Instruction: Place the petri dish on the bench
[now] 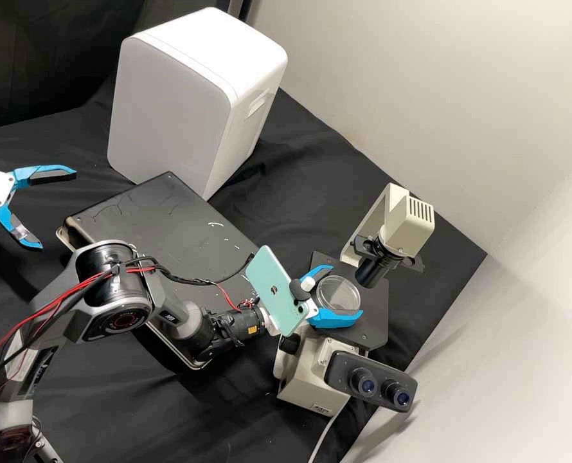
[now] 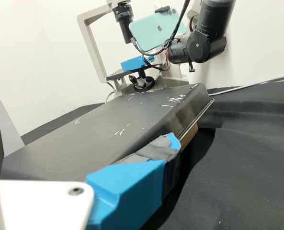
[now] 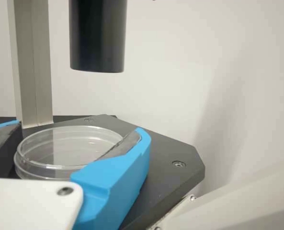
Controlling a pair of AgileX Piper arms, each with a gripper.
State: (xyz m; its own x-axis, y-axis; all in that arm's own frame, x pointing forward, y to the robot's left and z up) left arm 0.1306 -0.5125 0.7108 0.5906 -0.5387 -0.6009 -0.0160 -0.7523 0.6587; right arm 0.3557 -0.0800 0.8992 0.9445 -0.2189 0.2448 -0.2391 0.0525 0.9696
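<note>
My right gripper pinches the petri dish between its 2 blue fingers. It sits right of centre in the high view, over the black stage of the microscope and beneath the dark lens tube. The dish is round, shallow and clear, with the stage showing through it. My left gripper hangs at the left edge, its 2 fingers spread wide, beside the dark tray.

Grey arm, blue-fingered white end effector
</note>
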